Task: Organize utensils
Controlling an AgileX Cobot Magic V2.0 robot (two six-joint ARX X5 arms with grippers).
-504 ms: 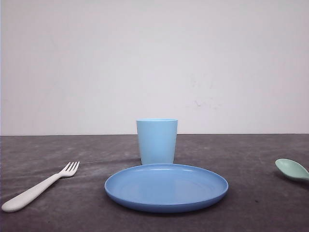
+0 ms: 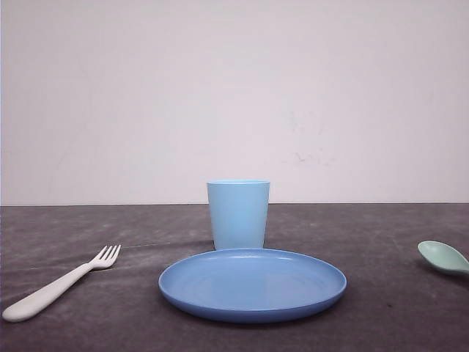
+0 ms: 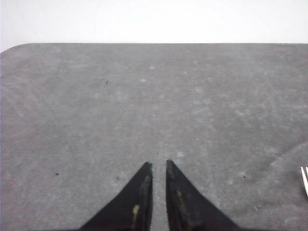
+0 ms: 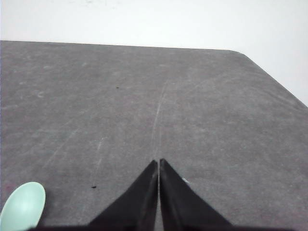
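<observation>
Nothing moved; plate (image 2: 253, 284) and cup (image 2: 238, 213) hold nothing.

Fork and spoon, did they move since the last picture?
No, nothing visibly changed. The fork lies left of the plate, the spoon far right, the cup behind the plate.
</observation>
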